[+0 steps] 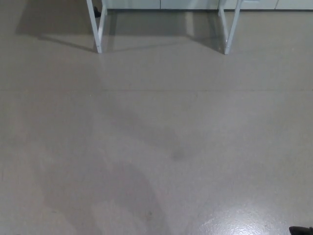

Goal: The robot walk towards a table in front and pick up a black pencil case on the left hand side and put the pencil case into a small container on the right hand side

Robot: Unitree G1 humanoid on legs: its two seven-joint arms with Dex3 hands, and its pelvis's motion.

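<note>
Only the white legs of a table show, at the top of the head view: a left leg (97, 27) and a right leg (229, 27). The tabletop, the black pencil case and the small container are out of the picture. A small black tip (301, 230) pokes in at the bottom right corner; it looks like part of my right side, but I cannot tell what part it is. My left hand is out of view.
Grey floor (156, 137) fills nearly the whole picture, with faint shadows and a glossy reflection at the bottom right. A pale wall base (161, 5) runs along the top behind the table legs.
</note>
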